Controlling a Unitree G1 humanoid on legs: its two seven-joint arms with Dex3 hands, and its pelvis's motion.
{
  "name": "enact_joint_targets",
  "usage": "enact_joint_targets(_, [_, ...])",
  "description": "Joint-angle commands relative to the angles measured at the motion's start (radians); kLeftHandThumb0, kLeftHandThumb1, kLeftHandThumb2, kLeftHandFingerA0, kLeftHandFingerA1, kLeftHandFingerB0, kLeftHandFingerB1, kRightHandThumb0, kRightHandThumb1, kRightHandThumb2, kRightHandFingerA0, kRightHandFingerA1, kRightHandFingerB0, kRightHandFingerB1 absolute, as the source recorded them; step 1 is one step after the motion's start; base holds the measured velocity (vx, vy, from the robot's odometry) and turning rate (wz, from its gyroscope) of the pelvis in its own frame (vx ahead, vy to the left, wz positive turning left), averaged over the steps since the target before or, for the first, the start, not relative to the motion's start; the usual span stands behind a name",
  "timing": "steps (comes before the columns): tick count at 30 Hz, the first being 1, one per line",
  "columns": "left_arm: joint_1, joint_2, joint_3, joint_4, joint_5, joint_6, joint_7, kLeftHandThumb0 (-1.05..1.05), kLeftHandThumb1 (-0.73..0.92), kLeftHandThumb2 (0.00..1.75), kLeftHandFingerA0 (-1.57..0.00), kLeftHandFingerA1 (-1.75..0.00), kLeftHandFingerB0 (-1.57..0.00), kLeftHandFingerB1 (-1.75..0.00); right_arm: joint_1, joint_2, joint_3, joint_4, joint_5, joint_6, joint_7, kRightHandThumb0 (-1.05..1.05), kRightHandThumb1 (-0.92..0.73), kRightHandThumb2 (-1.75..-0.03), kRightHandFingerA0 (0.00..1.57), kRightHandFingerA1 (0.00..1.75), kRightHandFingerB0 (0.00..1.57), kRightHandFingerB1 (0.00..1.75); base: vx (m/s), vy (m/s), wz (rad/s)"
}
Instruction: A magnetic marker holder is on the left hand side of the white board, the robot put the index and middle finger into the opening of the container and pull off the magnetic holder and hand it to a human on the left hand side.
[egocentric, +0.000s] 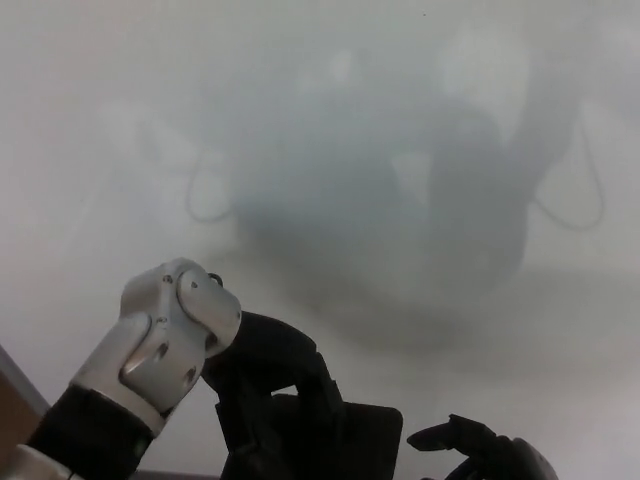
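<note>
Glossy white board (330, 90) with blurred grey shadows, brown edge lower left.
</note>
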Motion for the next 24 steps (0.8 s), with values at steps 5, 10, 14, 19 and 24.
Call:
enact_joint_targets(5, [0.337, -0.219, 0.396, -0.322, -0.803, 0.640, -0.234, -0.27, 0.51, 0.57, -1.07, -1.40, -0.98, -0.75, 0.007, -0.036, 0.006, -0.039, -0.033, 0.045, -0.069, -0.44, -0.61, -0.58, 0.90, 0.87, 0.70, 0.59, 0.00, 0.000, 0.00])
enact_joint_targets(10, [0.427, -0.327, 0.513, -0.339, -0.954, 0.692, -0.230, -0.32, 0.49, 0.55, -1.08, -1.11, -0.96, -0.59, 0.003, -0.039, 0.004, -0.032, -0.032, 0.049, -0.074, -0.48, -0.62, -0.59, 0.92, 0.83, 0.69, 0.59, 0.00, 0.000, 0.00])
enact_joint_targets(14, [0.517, -0.428, 0.679, -0.465, -1.073, 0.603, -0.051, -0.43, 0.51, 0.55, -1.02, -0.95, -0.91, -0.56, 0.010, -0.030, 0.012, -0.019, -0.038, 0.044, -0.082, -0.47, -0.62, -0.59, 0.94, 0.76, 0.69, 0.59, 0.00, 0.000, 0.00])
enact_joint_targets(19, [0.477, -0.415, 0.846, -0.509, -1.181, 0.617, 0.068, -0.43, 0.58, 0.57, -1.01, -0.92, -0.84, -0.62, 0.015, -0.026, 0.017, -0.009, -0.045, 0.039, -0.097, -0.45, -0.61, -0.58, 0.95, 0.77, 0.69, 0.61, 0.00, 0.000, 0.00])
enact_joint_targets(24, [0.478, -0.280, 1.093, -0.506, -1.586, 0.486, 0.304, -0.47, 0.80, 0.64, -1.01, -0.82, -0.82, -0.70, 0.032, -0.024, 0.028, 0.002, -0.047, 0.036, -0.089, -0.43, -0.61, -0.58, 0.94, 0.75, 0.69, 0.61, 0.00, 0.000, 0.00])
